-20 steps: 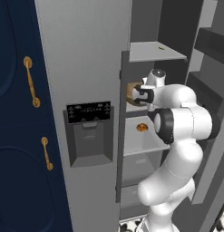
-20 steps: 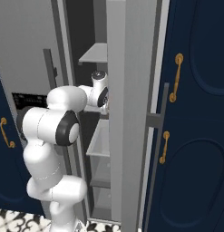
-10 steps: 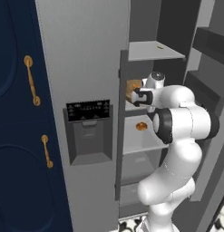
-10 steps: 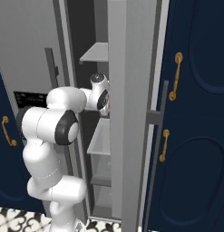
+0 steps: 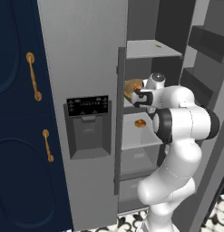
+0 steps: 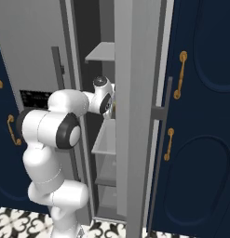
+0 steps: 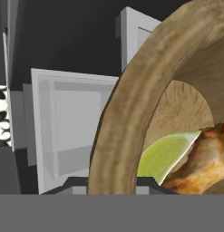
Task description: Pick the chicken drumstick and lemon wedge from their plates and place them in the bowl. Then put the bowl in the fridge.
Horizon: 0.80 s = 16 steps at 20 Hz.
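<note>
The brown wooden bowl (image 5: 132, 89) hangs tilted inside the open fridge (image 5: 81, 54), at the height of its middle shelf. My gripper (image 5: 140, 97) is shut on the bowl's rim (image 7: 118, 136), one fingertip on each side of the wall. Inside the bowl lie the pale green lemon wedge (image 7: 165, 156) and the golden-brown chicken drumstick (image 7: 202, 158), touching each other. The plates are out of view. In the right base view the arm reaches behind the fridge's open door (image 6: 135, 116), which hides the hand and the bowl.
Grey shelves (image 5: 152, 49) sit above and below the bowl, with a small orange item (image 5: 139, 123) on the lower shelf. Door bins (image 5: 208, 41) line the open door at right. Navy cabinets with gold handles (image 5: 13, 136) flank the fridge.
The hand and the bowl have shifted only slightly inside the fridge. The grip on the rim is unchanged.
</note>
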Tool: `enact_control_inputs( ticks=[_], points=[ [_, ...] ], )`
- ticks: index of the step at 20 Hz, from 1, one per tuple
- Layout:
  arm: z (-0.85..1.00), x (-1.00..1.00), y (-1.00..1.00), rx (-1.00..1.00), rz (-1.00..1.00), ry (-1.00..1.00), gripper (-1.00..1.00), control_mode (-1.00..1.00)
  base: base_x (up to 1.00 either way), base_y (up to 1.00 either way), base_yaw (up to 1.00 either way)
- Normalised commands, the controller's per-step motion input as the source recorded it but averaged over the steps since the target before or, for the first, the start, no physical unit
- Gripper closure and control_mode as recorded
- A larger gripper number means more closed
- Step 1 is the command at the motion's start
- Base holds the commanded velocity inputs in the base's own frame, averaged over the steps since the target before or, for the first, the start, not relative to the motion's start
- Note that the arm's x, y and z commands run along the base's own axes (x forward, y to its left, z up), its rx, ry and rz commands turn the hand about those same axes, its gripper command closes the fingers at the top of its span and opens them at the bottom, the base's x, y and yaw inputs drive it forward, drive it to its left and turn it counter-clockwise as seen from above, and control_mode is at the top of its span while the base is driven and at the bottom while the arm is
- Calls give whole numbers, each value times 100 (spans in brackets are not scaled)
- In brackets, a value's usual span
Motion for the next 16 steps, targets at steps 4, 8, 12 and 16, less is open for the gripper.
enact_control_inputs(
  ticks=[4,8,12,16],
  points=[
    [0,0,0,0,0,0,100,100,35,0,1],
    [0,0,0,0,0,0,100,100,17,0,2],
    [0,0,0,0,0,0,100,100,36,0,1],
    [0,0,0,0,0,0,100,100,23,0,1]
  ],
)
